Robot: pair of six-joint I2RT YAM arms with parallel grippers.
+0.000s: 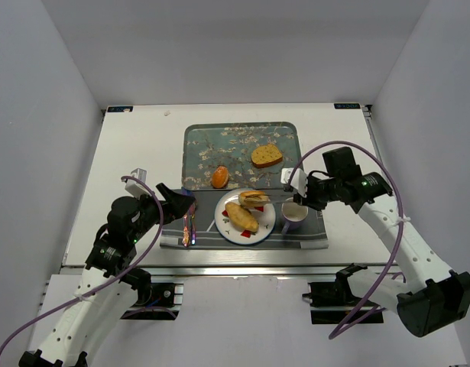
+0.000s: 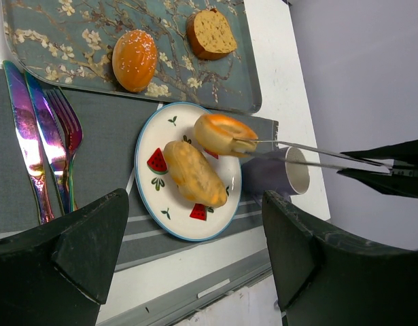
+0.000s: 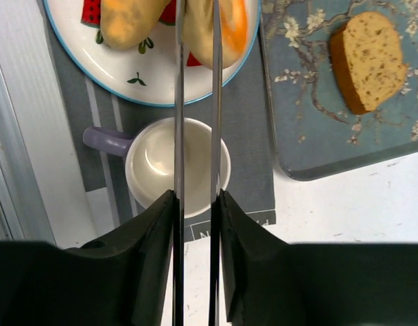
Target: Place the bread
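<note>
Right gripper (image 3: 195, 204) clamped on thin metal tongs (image 3: 195, 102); glazed bread roll (image 2: 222, 134) held over white watermelon-print plate's (image 2: 151, 197) far edge. Left gripper (image 2: 195, 258) released. Roll-off risked.

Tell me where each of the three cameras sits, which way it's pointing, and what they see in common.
Top external: above and behind the arms, looking down at the table; both arms show, bases at the bottom.
Left wrist: on the left arm, looking across the placemat at the plate; its own open dark jaws frame the bottom.
Right wrist: on the right arm, looking down over the mug; its jaws pinch metal tongs.
Shared: plate, mug, tray, tongs holding a bread roll over the plate.
</note>
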